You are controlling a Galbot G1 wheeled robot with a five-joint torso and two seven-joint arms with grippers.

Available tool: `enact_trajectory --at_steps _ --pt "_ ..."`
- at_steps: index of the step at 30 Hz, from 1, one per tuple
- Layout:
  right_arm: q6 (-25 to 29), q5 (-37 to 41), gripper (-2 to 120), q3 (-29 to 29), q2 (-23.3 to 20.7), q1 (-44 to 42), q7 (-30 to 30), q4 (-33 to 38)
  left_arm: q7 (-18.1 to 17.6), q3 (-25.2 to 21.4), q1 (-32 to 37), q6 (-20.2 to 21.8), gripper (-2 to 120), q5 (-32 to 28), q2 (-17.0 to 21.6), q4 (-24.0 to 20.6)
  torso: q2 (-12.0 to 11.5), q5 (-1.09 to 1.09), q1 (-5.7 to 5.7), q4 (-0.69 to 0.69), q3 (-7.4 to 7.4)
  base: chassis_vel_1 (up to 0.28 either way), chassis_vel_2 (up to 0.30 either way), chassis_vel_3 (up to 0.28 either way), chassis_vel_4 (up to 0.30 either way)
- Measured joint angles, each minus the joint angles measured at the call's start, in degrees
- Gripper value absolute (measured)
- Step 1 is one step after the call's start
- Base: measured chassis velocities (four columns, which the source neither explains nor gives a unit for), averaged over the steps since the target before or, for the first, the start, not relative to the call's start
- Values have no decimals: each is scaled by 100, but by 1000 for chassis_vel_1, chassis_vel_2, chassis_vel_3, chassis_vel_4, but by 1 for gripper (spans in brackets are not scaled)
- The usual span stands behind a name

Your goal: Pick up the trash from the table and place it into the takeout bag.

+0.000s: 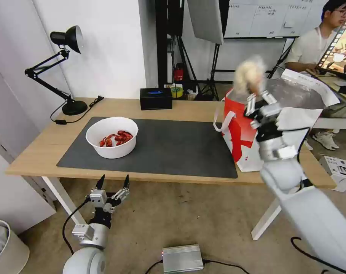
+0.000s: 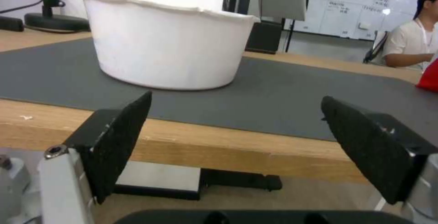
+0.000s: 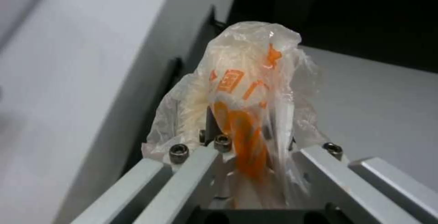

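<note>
Wooden table (image 1: 47, 146), right claw (image 1: 258, 99) clamping small clear bag (image 1: 249, 76), left claw (image 1: 112, 184) agape

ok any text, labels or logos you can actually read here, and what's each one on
None reads clearly.
Small clear bag shut in the right gripper: orange printed characters, too crumpled to read.
Whiteboard: handwriting, too small.
Takeout bag: red and white graphic, no legible words.
Black tissue box: blue mark, unreadable.

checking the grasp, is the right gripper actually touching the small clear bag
Touching. In the right wrist view the right gripper has its fingers closed on the small clear bag, the plastic bunched between them with no gap.
</note>
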Motion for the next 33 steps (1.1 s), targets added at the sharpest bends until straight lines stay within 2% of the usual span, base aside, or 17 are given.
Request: enact_trajectory --at_steps 1,4,5,8,9,12,13,17,18,21,29,30,31,33 --pt "0 0 3 0 0 0 0 0 0 0 0 0 100 0 0 0 0 0 0 0 0 0 0 0 0" --pt "-738 868 3 79 -354 112 147 179 0 0 1 -6 100 2 6 16 0 0 0 -1 0 0 0 0 0" --pt "-738 868 3 79 -354 112 147 179 0 0 1 -6 100 2 6 16 0 0 0 -1 0 0 0 0 0" --pt "-1650 2043 3 206 -720 201 393 512 -1 -1 1 -9 100 2 7 20 0 0 0 -1 -1 0 0 0 0" --pt "-1650 2043 3 206 -720 201 393 512 -1 -1 1 -9 100 2 7 20 0 0 0 -1 -1 0 0 0 0" --pt "-2559 2752 3 319 -1060 445 644 591 0 11 -3 -14 100 5 3 29 0 0 0 -1 0 0 0 0 0" --pt "-2559 2752 3 319 -1060 445 644 591 0 11 -3 -14 100 5 3 29 0 0 0 -1 0 0 0 0 0" --pt "-3568 3727 3 338 -1388 842 938 591 1 39 -12 -29 100 9 4 53 0 0 0 -1 0 0 0 0 0" --pt "-3568 3727 3 338 -1388 842 938 591 1 39 -12 -29 100 9 4 53 0 0 0 -1 0 0 0 0 0" --pt "-4081 4660 3 219 -1469 1263 1382 543 2 61 -33 -52 100 15 20 115 1 0 0 -1 -1 0 0 0 0" --pt "-4843 5796 3 -32 -1437 1888 1974 185 4 75 -57 -64 100 25 21 149 1 0 0 0 0 0 0 0 0" --pt "-5064 6224 3 -94 -1418 2029 2174 49 4 74 -56 -67 100 25 24 157 0 0 0 0 0 0 0 0 0" --pt "-5064 6224 3 -94 -1418 2029 2174 49 4 74 -56 -67 100 25 24 157 0 0 0 0 0 0 0 0 0" --pt "-5192 6740 3 -139 -1348 2160 2446 -131 4 63 -56 -80 100 21 34 180 0 0 0 0 0 0 0 0 0"
